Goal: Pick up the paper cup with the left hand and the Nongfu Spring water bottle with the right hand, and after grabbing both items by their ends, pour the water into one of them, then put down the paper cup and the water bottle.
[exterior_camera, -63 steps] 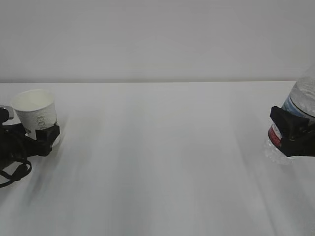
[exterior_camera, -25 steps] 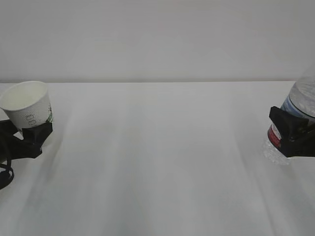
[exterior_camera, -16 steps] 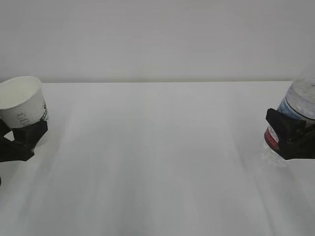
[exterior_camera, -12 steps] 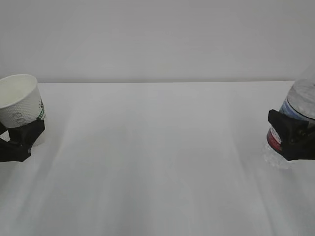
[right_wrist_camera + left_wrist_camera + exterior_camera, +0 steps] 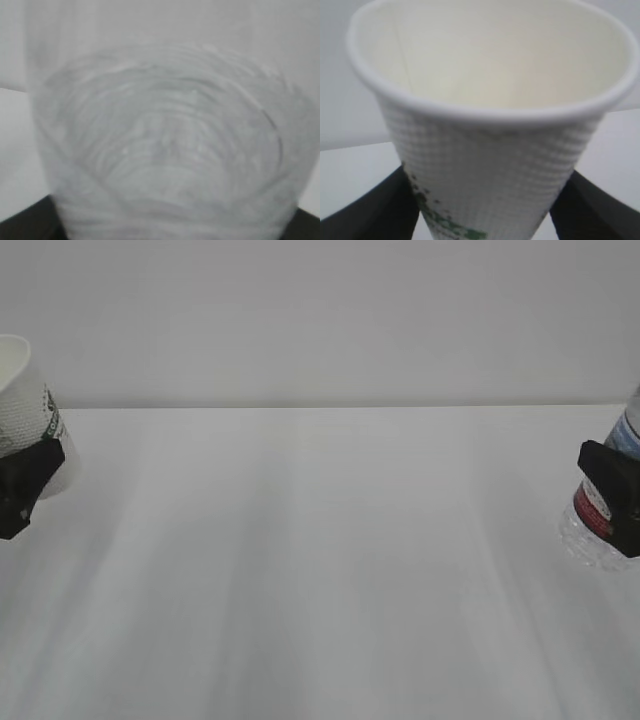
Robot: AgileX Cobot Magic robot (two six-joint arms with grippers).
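Left claw (image 5: 18,490) grips the cup (image 5: 492,125), right claw (image 5: 615,495) the bottle (image 5: 165,150), apparently lifted; next, bring them together to pour

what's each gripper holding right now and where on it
Left hand grips the paper cup around its lower wall. Right hand grips the Nongfu Spring water bottle low on its body, at the label.

Your left hand (image 5: 22,485) sits at the far left edge of the exterior view, its black fingers (image 5: 380,212) clamped on either side of the paper cup (image 5: 495,125), low on its wall. Your right hand (image 5: 612,495) sits at the far right edge, its black jaws closed around the Nongfu Spring water bottle (image 5: 600,530). Both arms are out of view.
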